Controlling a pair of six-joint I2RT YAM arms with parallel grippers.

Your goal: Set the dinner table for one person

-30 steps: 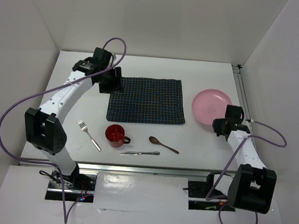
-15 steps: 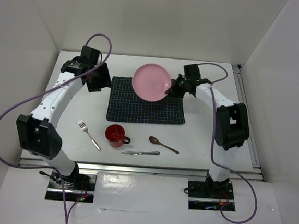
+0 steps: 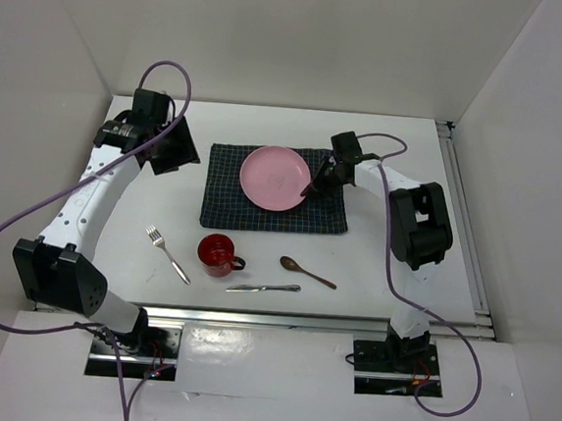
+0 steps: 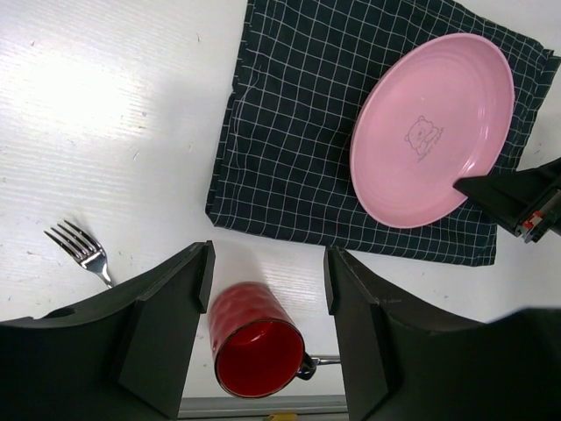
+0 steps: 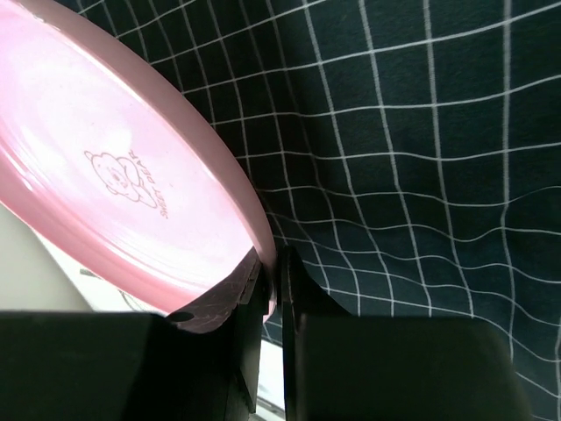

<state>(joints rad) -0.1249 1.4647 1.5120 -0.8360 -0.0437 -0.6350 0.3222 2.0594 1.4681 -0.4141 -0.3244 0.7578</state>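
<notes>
A pink plate (image 3: pixel 275 178) lies over the dark navy checked mat (image 3: pixel 325 200) on the white dinner table (image 3: pixel 385 259). My right gripper (image 3: pixel 310 186) is shut on the plate's right rim; in the right wrist view the fingers pinch the rim (image 5: pixel 263 263) just above the mat (image 5: pixel 412 175). My left gripper (image 3: pixel 168 146) is open and empty, high over the table left of the mat. In the left wrist view its jaws stand wide apart (image 4: pixel 267 298), with the red mug (image 4: pixel 256 351), plate (image 4: pixel 429 132) and fork (image 4: pixel 79 250) below.
In front of the mat lie a fork (image 3: pixel 167 254), a red mug (image 3: pixel 218 254), a knife (image 3: pixel 262 288) and a wooden spoon (image 3: pixel 305 271). White walls stand around the table. A metal rail (image 3: pixel 463 212) runs along the right edge.
My right gripper has brought the pink plate from the table's right side to over the mat and lowered it toward the mat's middle. My left arm has drawn back to the left.
</notes>
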